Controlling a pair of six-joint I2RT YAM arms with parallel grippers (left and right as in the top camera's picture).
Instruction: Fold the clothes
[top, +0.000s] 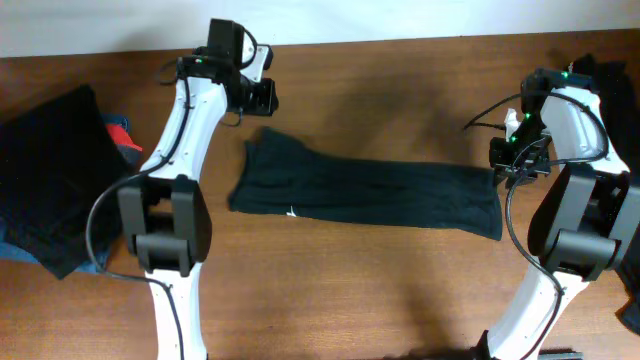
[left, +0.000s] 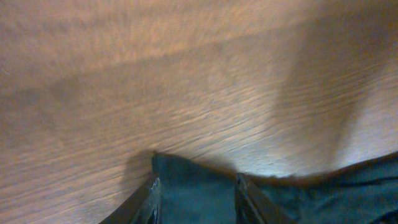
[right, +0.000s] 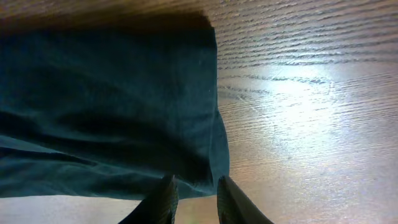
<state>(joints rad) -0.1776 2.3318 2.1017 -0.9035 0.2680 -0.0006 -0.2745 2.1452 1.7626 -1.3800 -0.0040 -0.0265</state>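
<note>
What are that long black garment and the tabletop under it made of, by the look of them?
The black garment: soft matte fabric, perhaps a cotton knit; it lies limp with soft creases and no shine. The tabletop: wood or wood-look laminate, I cannot tell which; brown grain lines, smooth finish with a light sheen.

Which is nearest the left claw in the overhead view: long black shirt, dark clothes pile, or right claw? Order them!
1. long black shirt, just below the left claw
2. dark clothes pile, far left side
3. right claw, shirt's far end
</note>
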